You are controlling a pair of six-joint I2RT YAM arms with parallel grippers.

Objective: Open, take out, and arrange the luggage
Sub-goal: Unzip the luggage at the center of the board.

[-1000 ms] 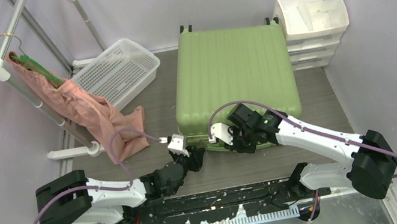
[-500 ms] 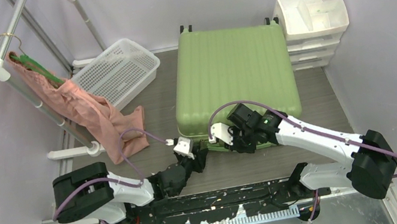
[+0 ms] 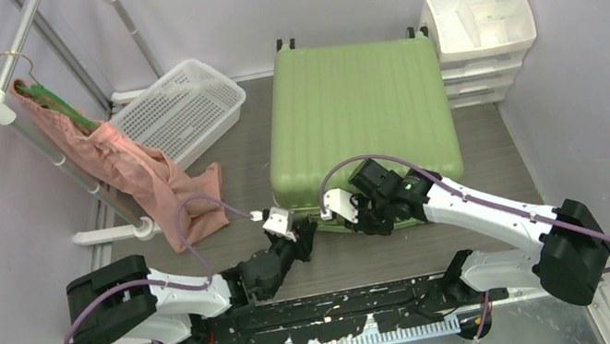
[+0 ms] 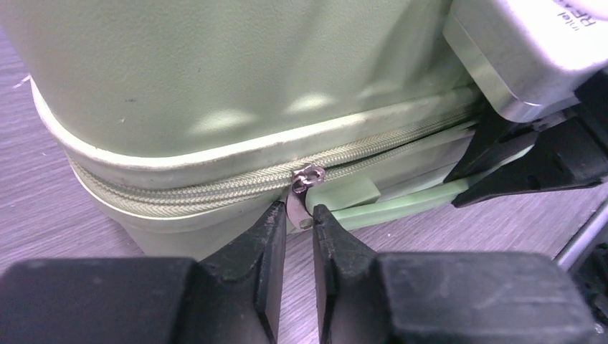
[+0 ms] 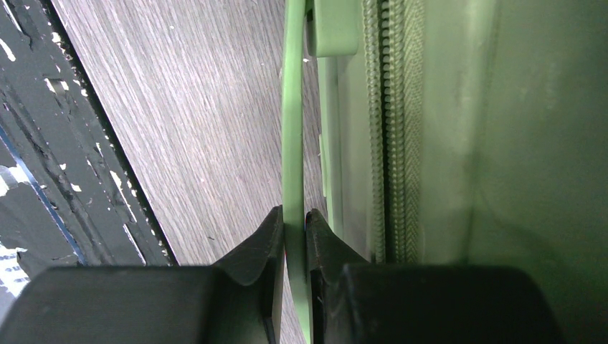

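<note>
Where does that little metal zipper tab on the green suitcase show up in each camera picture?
Top external: too small to make out, at the luggage's near edge by the left gripper.
Left wrist: the zipper pull sits center, between the jaws.
Right wrist: not in view.
Shared landmark: the handle.

Luggage (image 3: 356,117): big light-green ribbed hard-shell, lying flat on the wood-grain bench, centre-right. Closed, zip shut along the near edge w/ the metal pull (image 4: 304,188) hanging down. Wheels at the far end, green handle (image 5: 292,136) at the near side.
</note>
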